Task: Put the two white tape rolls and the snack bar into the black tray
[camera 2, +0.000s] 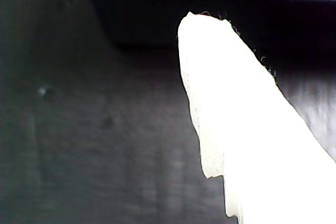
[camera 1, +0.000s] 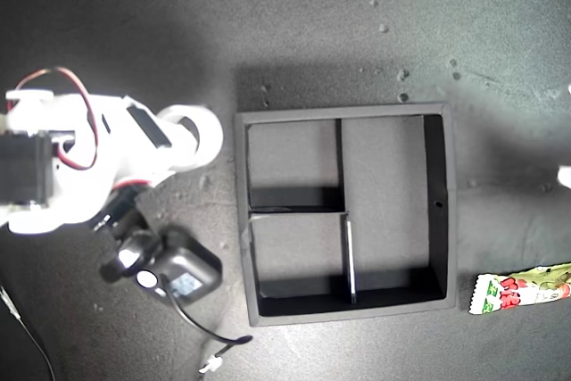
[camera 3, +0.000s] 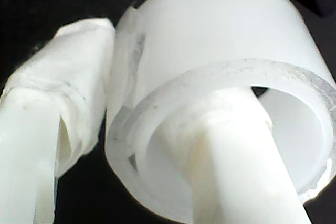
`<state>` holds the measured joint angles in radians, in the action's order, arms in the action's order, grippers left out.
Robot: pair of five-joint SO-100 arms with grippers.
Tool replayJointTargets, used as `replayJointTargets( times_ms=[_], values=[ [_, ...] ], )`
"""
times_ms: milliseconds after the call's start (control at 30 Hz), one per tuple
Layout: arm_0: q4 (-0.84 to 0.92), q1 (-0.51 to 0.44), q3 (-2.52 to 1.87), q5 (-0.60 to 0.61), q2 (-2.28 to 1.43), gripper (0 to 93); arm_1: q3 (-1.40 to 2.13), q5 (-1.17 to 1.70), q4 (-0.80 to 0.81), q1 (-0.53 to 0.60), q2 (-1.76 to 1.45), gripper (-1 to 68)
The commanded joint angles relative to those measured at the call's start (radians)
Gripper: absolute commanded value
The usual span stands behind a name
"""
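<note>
My second gripper [camera 3: 131,145] pinches a tape roll [camera 3: 220,77], one finger through its hole so it won't slip, just beside the empty tray [camera 1: 451,211]. I cannot tell my first gripper's state.

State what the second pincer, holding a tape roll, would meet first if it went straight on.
Probably the black tray: my second pincer, clamping a tape roll, points at its nearest wall in the exterior view. Height is unclear, so it might pass over that wall.
</note>
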<state>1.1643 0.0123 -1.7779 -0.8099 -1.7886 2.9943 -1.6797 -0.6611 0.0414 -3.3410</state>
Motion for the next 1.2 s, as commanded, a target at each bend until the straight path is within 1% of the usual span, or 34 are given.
replayJointTargets(
  times_ms=[0,100,233,300,367,467,500,567,633,700,767,800,867,933,967,1000,1067,1167],
  values=[
    [0.048,-0.029,0.123,0.028,-0.031,0.3,0.026,-0.241,-0.018,-0.023,-0.009,28.6],
    [0.110,-0.067,0.261,0.063,0.017,0.3,0.069,-0.379,-0.038,-0.044,-0.009,30.4],
    [0.218,-0.129,0.517,0.104,0.121,0.2,0.061,-0.523,-0.133,-0.064,-0.009,32.0],
    [0.279,-0.158,0.663,0.117,0.193,0.2,0.066,-0.495,-0.117,-0.083,-0.009,32.0],
    [0.337,-0.184,0.802,0.124,0.279,0.2,0.078,-0.322,-0.023,-0.118,-0.009,30.1],
    [0.448,-0.204,1.031,0.127,0.423,0.2,0.049,0.075,0.115,-0.150,-0.009,30.2],
    [0.515,-0.199,1.146,0.126,0.503,0.2,0.005,0.281,0.155,-0.130,-0.009,30.7],
    [0.604,-0.183,1.331,0.133,0.634,0.2,-0.077,0.569,0.222,-0.049,0.005,32.0],
    [0.667,-0.161,1.529,0.147,0.784,0.2,-0.175,0.775,0.212,0.032,0.012,33.9],
    [0.666,-0.135,1.583,0.152,0.867,0.2,-0.293,0.876,0.176,0.071,0.086,34.7],
    [0.666,-0.115,1.618,0.152,0.943,0.2,-0.497,0.973,0.140,0.123,0.331,37.3],
    [0.666,-0.107,1.638,0.150,0.982,0.2,-0.664,1.012,0.081,0.155,0.512,38.6],
    [0.666,-0.094,1.674,0.147,1.048,0.3,-1.014,1.023,-0.092,0.193,0.848,39.3],
    [0.666,-0.083,1.689,0.138,1.095,0.3,-1.338,0.946,-0.284,0.221,1.123,39.3],
    [0.666,-0.078,1.689,0.137,1.111,0.3,-1.456,0.891,-0.359,0.239,1.221,39.2],
    [0.666,-0.075,1.689,0.137,1.124,0.3,-1.528,0.844,-0.400,0.262,1.287,39.2],
    [0.666,-0.072,1.697,0.133,1.149,0.3,-1.572,0.727,-0.433,0.314,1.335,38.7],
    [0.666,-0.069,1.700,0.130,1.172,0.3,-1.516,0.518,-0.453,0.394,1.335,37.9]
  ],
)
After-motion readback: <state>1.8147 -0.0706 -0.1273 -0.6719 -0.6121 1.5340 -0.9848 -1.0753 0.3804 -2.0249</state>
